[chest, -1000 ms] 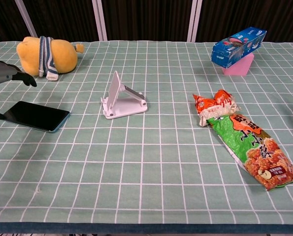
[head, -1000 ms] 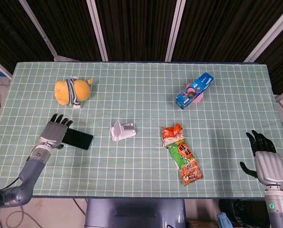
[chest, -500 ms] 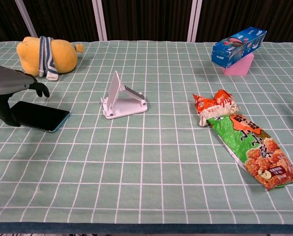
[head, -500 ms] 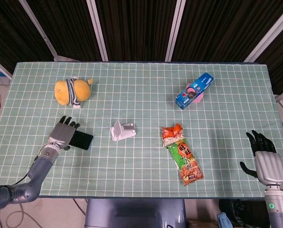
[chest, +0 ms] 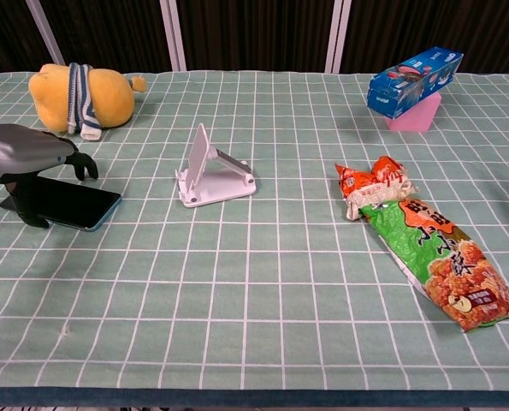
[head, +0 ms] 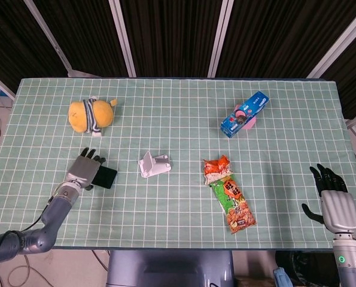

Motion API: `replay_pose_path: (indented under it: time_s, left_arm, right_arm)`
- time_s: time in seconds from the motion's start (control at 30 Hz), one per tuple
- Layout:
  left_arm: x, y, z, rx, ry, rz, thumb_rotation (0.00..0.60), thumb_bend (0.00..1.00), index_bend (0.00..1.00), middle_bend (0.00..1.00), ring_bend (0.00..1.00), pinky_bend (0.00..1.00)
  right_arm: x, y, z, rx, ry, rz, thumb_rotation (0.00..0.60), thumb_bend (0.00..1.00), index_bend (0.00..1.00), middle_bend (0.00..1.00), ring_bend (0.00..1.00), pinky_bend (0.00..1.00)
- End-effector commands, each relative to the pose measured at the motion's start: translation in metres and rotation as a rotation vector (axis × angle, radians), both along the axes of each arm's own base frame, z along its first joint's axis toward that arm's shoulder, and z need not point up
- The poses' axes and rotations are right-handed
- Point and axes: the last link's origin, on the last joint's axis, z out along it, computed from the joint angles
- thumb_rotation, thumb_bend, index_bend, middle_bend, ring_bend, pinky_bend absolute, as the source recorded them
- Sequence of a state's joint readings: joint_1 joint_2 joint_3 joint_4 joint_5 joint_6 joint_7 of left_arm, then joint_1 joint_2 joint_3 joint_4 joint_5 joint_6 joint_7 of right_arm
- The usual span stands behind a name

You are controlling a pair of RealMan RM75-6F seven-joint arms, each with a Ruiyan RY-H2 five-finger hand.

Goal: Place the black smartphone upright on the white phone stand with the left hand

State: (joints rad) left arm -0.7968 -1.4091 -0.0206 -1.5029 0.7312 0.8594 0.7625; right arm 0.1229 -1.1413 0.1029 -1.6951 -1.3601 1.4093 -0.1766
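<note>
The black smartphone (head: 106, 177) (chest: 73, 203) lies flat on the green checked cloth at the left. My left hand (head: 85, 170) (chest: 27, 156) hovers over its left part, palm down, fingers spread and thumb hanging beside the phone's near edge; it holds nothing. The white phone stand (head: 153, 165) (chest: 211, 170) stands to the right of the phone, with a gap between them. My right hand (head: 336, 202) hovers at the table's front right corner, fingers apart and holding nothing; only the head view shows it.
A yellow plush toy (head: 92, 114) (chest: 80, 97) lies behind the phone. Orange and green snack bags (head: 228, 194) (chest: 421, 240) lie right of the stand. A blue box on a pink block (head: 244, 113) (chest: 413, 82) sits at the back right.
My left hand has moved to the right over the phone, covering more of it, and has come lower. The phone, the stand and the right hand have not moved.
</note>
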Motion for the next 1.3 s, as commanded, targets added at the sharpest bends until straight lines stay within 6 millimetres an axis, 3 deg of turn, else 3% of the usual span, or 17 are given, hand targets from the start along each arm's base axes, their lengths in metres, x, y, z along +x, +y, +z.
replay_pose_path:
  time_s: [0.03, 0.6, 0.77, 0.97, 1.3]
  left_arm:
    - [0.000, 0.000, -0.001, -0.005, 0.004, 0.000, 0.600, 0.15, 0.19, 0.21, 0.00, 0.00]
    - [-0.003, -0.003, -0.005, -0.017, -0.001, 0.003, 0.600, 0.21, 0.30, 0.34, 0.00, 0.00]
    - [-0.004, -0.004, -0.006, -0.018, -0.007, 0.002, 0.600, 0.30, 0.38, 0.43, 0.01, 0.00]
    - [-0.003, -0.005, -0.006, -0.010, -0.020, -0.012, 0.600, 0.49, 0.49, 0.54, 0.06, 0.00]
    - [0.006, -0.009, 0.000, -0.001, -0.041, -0.043, 0.600, 0.55, 0.55, 0.60, 0.09, 0.00]
  right_arm:
    - [0.000, 0.000, 0.000, 0.000, 0.000, 0.000, 0.600, 0.39, 0.02, 0.00, 0.00, 0.13]
    - [0.000, 0.000, 0.000, 0.000, -0.001, 0.000, 0.600, 0.39, 0.02, 0.00, 0.00, 0.13]
    - [0.000, 0.000, 0.000, -0.001, -0.001, 0.000, 0.600, 0.39, 0.02, 0.00, 0.00, 0.13]
    - [0.000, 0.000, 0.000, 0.000, -0.001, 0.000, 0.600, 0.39, 0.02, 0.00, 0.00, 0.13]
    - [0.000, 0.000, 0.000, -0.001, -0.004, 0.001, 0.600, 0.39, 0.02, 0.00, 0.00, 0.13]
